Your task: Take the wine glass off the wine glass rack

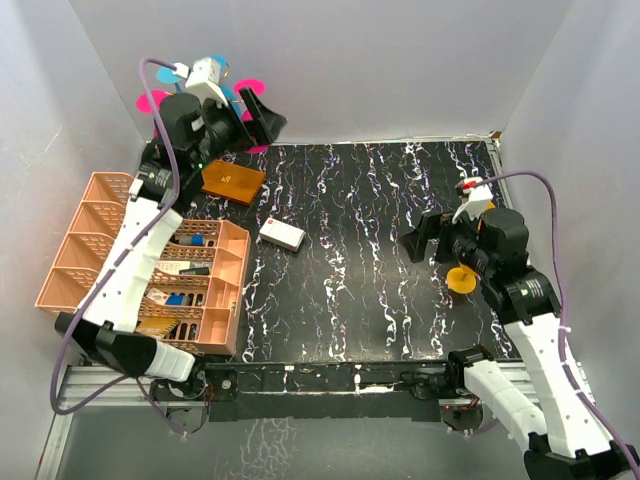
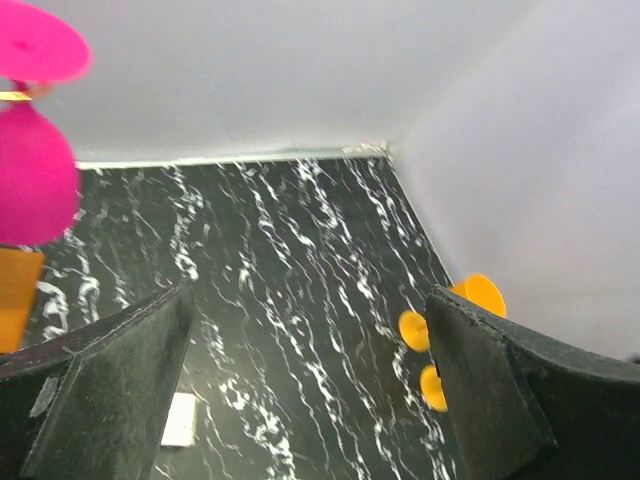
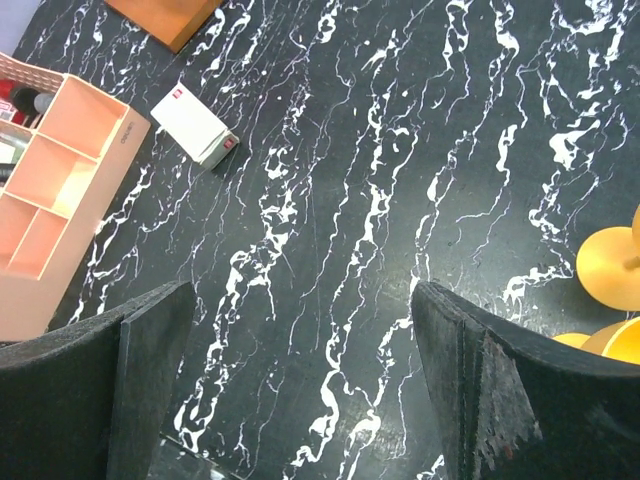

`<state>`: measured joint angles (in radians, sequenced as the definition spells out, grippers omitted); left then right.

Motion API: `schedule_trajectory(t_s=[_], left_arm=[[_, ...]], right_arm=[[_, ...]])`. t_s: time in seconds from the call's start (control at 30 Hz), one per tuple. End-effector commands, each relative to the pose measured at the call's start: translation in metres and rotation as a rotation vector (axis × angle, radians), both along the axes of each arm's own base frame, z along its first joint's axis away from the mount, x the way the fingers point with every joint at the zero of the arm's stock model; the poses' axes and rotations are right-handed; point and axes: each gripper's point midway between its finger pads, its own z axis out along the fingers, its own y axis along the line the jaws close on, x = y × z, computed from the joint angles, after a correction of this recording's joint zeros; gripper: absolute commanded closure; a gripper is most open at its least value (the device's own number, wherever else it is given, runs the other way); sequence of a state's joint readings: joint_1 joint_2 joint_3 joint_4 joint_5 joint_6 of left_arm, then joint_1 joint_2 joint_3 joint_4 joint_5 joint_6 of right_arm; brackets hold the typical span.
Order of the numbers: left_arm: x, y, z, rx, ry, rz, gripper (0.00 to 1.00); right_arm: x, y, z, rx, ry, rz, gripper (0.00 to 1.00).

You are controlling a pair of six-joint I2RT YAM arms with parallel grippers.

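The left gripper (image 2: 308, 295) gapes wide and holds nothing. The magenta wine glass (image 2: 35, 170) hangs bowl-down from the wine glass rack (image 1: 233, 180) at the upper left of its view, outside the jaws. Closing from here would likely miss it, or knock it against the blue glass (image 1: 230, 95) beside it. The right gripper (image 3: 300, 290) is likewise wide open and empty. The peach basket (image 1: 62, 285) holds small items in its right-hand compartments, too small to name.

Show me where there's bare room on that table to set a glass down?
The widest bare stretch of table lies in the middle, between the white box and the yellow glass; the far right corner is free too. The left is crowded: peach basket, rack base.
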<state>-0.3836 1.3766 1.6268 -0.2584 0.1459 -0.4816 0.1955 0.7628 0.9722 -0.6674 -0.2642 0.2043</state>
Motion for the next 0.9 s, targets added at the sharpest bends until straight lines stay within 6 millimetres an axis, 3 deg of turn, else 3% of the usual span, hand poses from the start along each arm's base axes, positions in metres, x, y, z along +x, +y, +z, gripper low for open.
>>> schedule_trajectory(t_s=[0.0,0.33,0.53,0.7,0.87], left_arm=[[0.032,0.036,0.004,0.037,0.041,0.085,0.03],[0.085,0.089,0.022,-0.036,0.093,0.159,0.03],[0.109,0.163,0.023,-0.125,0.101,0.325,0.04],[0.116,0.213,0.030,-0.222,0.071,0.381,0.05],[0.122,0.263,0.015,-0.275,0.111,0.522,0.08]], right_arm=[[0.000,-0.004,0.023,-0.021,-0.175,-0.026,0.01],[-0.018,-0.010,0.030,0.002,-0.310,-0.058,0.01],[-0.022,-0.012,0.031,0.010,-0.341,-0.067,0.01],[-0.025,-0.017,0.033,0.012,-0.369,-0.092,0.01],[-0.024,-0.017,0.032,0.012,-0.377,-0.096,0.01]])
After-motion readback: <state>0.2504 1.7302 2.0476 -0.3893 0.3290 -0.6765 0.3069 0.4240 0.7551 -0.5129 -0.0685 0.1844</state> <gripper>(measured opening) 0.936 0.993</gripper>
